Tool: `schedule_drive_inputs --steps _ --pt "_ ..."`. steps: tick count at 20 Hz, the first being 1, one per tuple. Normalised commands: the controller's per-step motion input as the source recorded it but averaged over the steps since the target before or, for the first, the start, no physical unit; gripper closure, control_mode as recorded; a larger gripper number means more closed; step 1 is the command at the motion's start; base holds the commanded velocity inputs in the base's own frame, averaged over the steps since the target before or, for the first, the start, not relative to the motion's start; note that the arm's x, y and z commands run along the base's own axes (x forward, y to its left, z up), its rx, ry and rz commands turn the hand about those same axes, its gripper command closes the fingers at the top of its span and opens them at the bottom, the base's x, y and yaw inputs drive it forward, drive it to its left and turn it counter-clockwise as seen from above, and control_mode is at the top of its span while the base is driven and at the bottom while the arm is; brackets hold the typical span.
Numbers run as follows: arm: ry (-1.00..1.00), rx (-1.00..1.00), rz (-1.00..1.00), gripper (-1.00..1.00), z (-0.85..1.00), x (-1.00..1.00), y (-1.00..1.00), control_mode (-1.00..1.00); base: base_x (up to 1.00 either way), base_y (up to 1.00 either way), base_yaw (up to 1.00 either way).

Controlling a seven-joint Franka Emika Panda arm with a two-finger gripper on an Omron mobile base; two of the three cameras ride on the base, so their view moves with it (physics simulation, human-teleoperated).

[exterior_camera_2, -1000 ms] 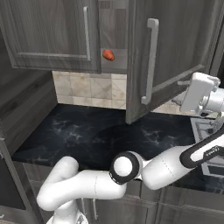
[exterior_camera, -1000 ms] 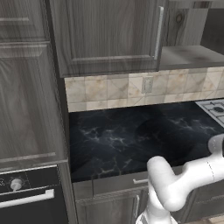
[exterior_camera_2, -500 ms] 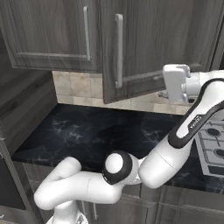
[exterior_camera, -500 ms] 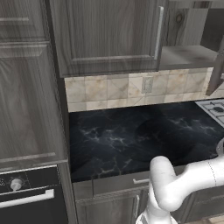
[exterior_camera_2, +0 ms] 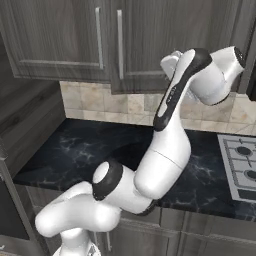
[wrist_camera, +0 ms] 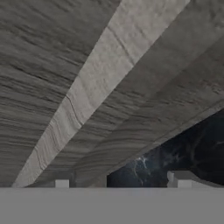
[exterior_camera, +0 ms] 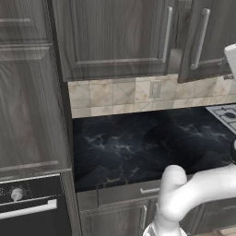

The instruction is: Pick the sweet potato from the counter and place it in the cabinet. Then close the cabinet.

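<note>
Since a second ago, cabinet (exterior_camera_2: 145, 45) door has swung nearly shut; gripper (wrist_camera: 118, 183) presses close against it, jaws apart.

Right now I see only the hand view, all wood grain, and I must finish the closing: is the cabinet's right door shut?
Observer: Not quite. The right door stands slightly ajar, with a gap between it and the left door.
Operator: Where is my arm?
Observer: The arm reaches up over the counter, its hand at the door's lower part.
Operator: Anything beside me?
Observer: A stove sits in the counter to the arm's right.
</note>
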Motion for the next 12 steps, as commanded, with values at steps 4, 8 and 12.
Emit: schedule_drive_inputs --steps 4,8,12 --pt "0.21 -0.29 -0.56 -1.00 0.21 1.00 0.72 -1.00 0.00 0.00 0.00" --pt "0.02 -0.32 -0.69 -1.00 -0.01 1.00 0.66 -1.00 0.00 0.00 0.00" --pt "0.00 -0.31 -0.69 -1.00 -0.27 1.00 0.70 -1.00 0.00 0.00 0.00"
